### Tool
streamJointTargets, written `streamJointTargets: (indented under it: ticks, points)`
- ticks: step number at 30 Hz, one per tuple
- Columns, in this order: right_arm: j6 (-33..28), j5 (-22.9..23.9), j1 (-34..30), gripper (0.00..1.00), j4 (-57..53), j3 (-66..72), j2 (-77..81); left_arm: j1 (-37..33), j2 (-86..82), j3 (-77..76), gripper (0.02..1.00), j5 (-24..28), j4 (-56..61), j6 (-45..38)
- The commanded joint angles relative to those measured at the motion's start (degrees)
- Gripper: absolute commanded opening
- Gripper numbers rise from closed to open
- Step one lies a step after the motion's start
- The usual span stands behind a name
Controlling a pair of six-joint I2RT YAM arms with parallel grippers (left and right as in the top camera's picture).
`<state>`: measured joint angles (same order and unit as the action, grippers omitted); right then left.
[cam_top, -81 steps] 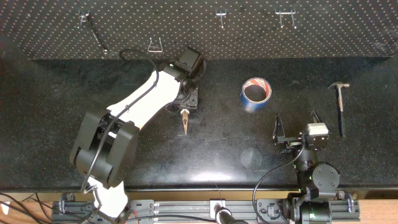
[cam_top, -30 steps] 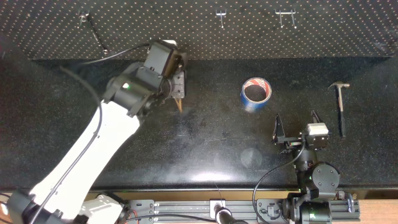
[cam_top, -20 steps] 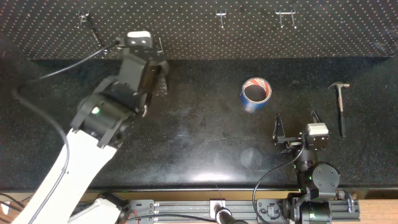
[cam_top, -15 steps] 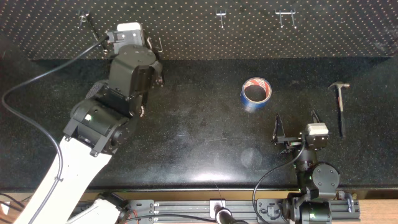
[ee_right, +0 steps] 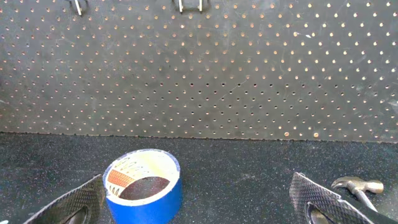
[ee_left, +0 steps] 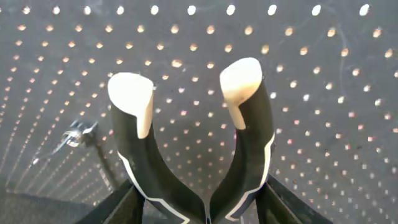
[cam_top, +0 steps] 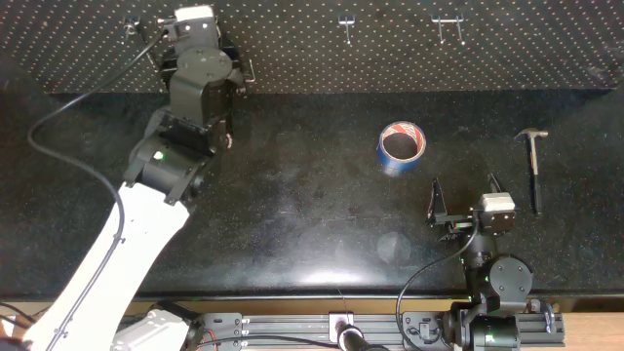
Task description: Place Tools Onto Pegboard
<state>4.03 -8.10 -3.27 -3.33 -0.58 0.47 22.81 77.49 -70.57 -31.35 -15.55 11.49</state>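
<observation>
One tape roll point(cam_top: 401, 146), hammer point(cam_top: 533, 171) well apart

Black perforated pegboard point(cam_top: 546, 58): upright along the far edge of the black worktop point(cam_top: 292, 214). On the board, far left: slim metal wrench point(cam_top: 144, 44), hanging. Right of it: bent-wire hook point(cam_top: 244, 68). Further right, well apart: single metal hook point(cam_top: 346, 27), then double metal hook point(cam_top: 448, 29). Left gripper point(ee_left: 199, 205): far left, before the board, between wrench and wire hook, clamped on black-handled pliers with pale tips point(ee_left: 245, 124), handles pointing up. Blue roll of tape point(cam_top: 401, 146): on the worktop, right of centre. Steel hammer with dark handle point(cam_top: 533, 168): on the worktop, far right, head toward the board. Right gripper point(cam_top: 464, 185): near side, between tape and hammer, fingers spread.
</observation>
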Motion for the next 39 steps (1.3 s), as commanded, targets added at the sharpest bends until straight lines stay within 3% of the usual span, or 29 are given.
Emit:
streamJointTargets:
  ticks: [1, 4, 13, 39]
  points:
    - [0.68, -0.48, 0.35, 0.976, 0.11, 0.35, -0.42, 0.09, 2.43, -0.07, 0.382, -1.66, 4.28, -3.08]
    - [0.68, -0.48, 0.35, 0.974, 0.11, 0.37, -0.42, 0.09, 3.65, 0.28, 0.380, -1.68, 5.27, -3.69]
    - [0.68, -0.48, 0.35, 0.976, 0.11, 0.37, -0.42, 0.09, 4.96, 9.33, 0.382, -1.38, 23.30, -6.01]
    - [0.68, -0.48, 0.35, 0.976, 0.11, 0.35, -0.42, 0.00, 15.37, 10.29, 0.386, -1.49, 33.62, -6.01]
